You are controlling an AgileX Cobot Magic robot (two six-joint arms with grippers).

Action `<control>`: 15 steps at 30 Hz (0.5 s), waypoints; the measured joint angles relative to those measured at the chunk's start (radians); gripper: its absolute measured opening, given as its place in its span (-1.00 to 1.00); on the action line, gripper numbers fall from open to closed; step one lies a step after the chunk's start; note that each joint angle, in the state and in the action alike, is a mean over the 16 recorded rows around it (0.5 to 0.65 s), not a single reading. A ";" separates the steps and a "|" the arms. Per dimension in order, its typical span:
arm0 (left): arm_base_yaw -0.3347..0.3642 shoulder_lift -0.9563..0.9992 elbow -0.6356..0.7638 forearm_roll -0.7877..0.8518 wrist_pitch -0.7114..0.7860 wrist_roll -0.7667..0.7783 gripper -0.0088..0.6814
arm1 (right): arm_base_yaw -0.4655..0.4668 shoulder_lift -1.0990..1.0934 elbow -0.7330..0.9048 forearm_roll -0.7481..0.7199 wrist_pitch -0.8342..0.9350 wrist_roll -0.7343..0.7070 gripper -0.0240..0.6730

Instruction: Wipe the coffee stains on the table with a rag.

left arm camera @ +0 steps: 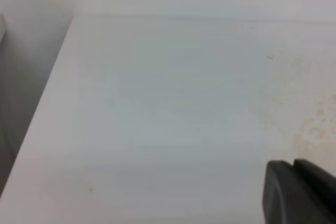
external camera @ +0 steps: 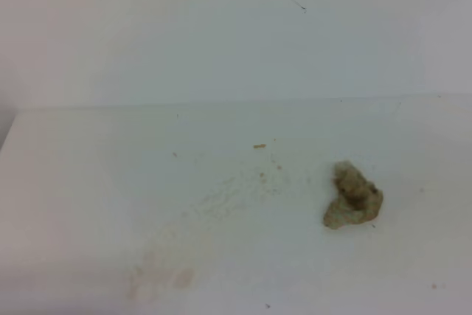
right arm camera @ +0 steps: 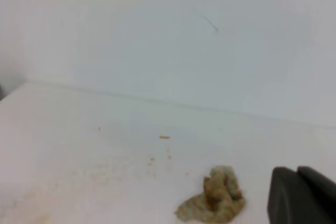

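The rag (external camera: 352, 197) is a small lumpy wad with brown blotches, lying alone on the white table (external camera: 88, 182) right of centre. The coffee stains (external camera: 228, 197) are a faint speckled tan smear at the middle, with a pale pinkish patch (external camera: 158, 278) near the front edge. Neither gripper shows in the high view. In the right wrist view the rag (right arm camera: 212, 203) lies just left of a black part of my right gripper (right arm camera: 302, 195), not touching it. In the left wrist view a black part of my left gripper (left arm camera: 296, 192) hangs over the table, with faint stains (left arm camera: 320, 121) beyond it.
A white wall (external camera: 221, 35) rises behind the table's back edge and bears a thin dark mark (external camera: 295, 1). A small tan crumb (external camera: 259, 146) lies behind the stains. The table's left edge (left arm camera: 47, 98) drops off in the left wrist view.
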 joint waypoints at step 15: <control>0.000 0.000 0.000 0.000 0.000 0.000 -0.98 | -0.008 -0.066 0.218 -0.044 -0.031 0.024 -0.92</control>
